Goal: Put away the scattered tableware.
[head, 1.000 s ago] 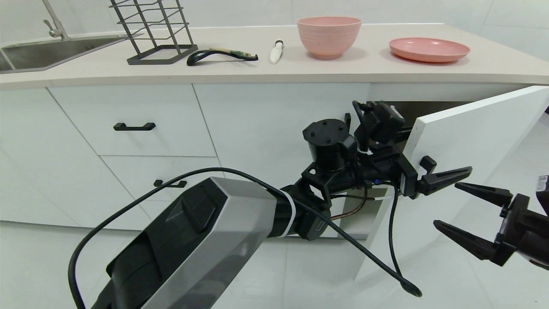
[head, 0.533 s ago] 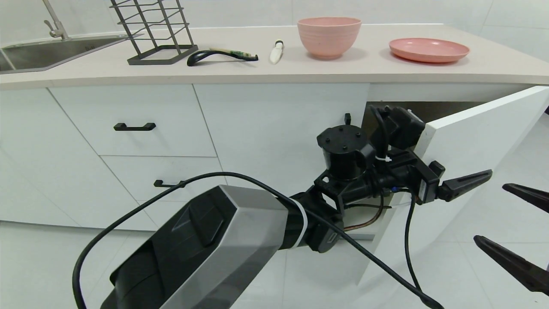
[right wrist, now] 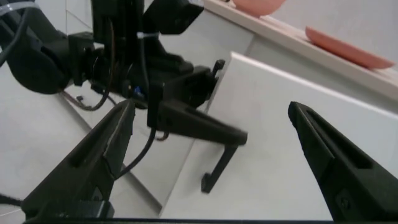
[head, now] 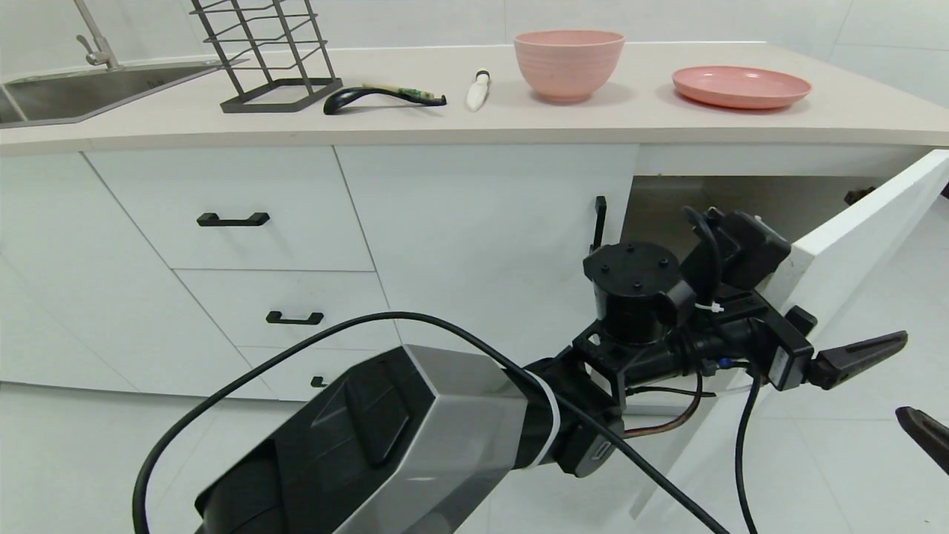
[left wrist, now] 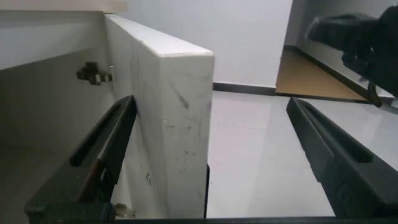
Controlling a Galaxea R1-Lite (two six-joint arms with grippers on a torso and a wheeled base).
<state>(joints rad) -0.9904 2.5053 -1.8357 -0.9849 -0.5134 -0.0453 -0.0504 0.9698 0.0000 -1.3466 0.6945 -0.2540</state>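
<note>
Door: white cabinet door (head: 897, 282) swung wider than before.
Left gripper (left wrist: 210, 106): jaws apart astride door edge.
Right gripper (right wrist: 210, 106): jaws apart.
Table (head: 415, 126): pink bowl (head: 569, 63), pink plate (head: 741, 85) near right end.

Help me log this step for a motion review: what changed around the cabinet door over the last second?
The left gripper, open astride the edge of the cabinet door, moved rightward and down in the head view, swinging the door wider open. The right gripper, also open, backed off toward the robot's right. The pink bowl, pink plate, black spoon and dish rack on the countertop stayed put.
</note>
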